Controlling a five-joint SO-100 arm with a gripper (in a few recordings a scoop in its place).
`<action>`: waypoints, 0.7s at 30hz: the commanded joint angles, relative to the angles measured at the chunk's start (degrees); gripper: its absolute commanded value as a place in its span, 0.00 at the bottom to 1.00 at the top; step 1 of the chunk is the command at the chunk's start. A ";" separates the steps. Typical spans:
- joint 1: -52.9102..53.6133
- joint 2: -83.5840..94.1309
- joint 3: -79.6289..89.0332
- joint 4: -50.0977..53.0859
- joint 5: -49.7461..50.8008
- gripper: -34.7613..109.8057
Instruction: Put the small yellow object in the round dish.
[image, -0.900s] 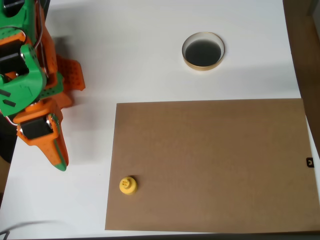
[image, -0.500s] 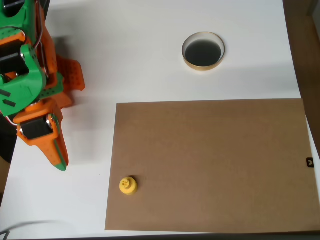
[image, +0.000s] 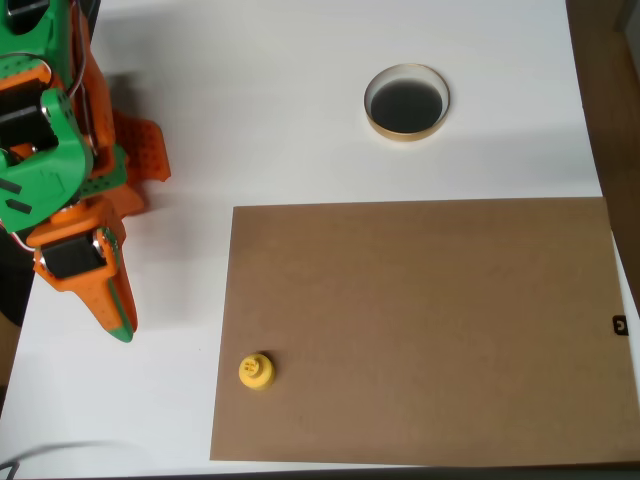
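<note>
Item: small yellow object (image: 257, 371), on brown mat's (image: 420, 330) lower-left corner | round dish (image: 406, 102) well apart | my gripper (image: 115, 315) apparently pressed together, empty | spread before descending.

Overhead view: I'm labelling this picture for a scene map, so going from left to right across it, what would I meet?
The hand of the orange and green arm → the small yellow object near the left edge of the brown board → the round dish on the white table.
</note>
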 joint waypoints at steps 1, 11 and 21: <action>0.79 0.44 -0.97 -0.53 -0.70 0.25; 0.79 0.44 -0.97 -0.53 -0.70 0.25; 0.79 0.44 -0.79 -1.23 -1.67 0.24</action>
